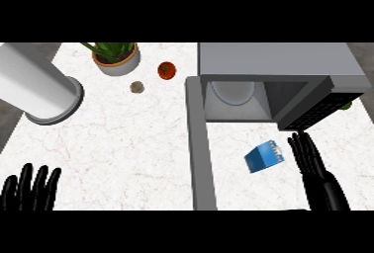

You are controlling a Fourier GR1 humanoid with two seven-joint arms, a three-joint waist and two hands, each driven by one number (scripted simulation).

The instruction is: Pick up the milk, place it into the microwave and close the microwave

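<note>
A blue milk carton (263,157) lies on the white marble counter in front of the microwave (281,74). The microwave's chamber stands exposed with a glass turntable (234,92) inside, and its door (199,143) swings out toward me along the left side. My right hand (312,163) is open with straight fingers, just right of the carton and apart from it. My left hand (30,190) rests open at the lower left edge, fingers up.
A large grey cylinder (40,89) lies at the far left. A potted plant (116,57), a red tomato-like object (167,70) and a small brown round object (136,87) sit at the back of the counter.
</note>
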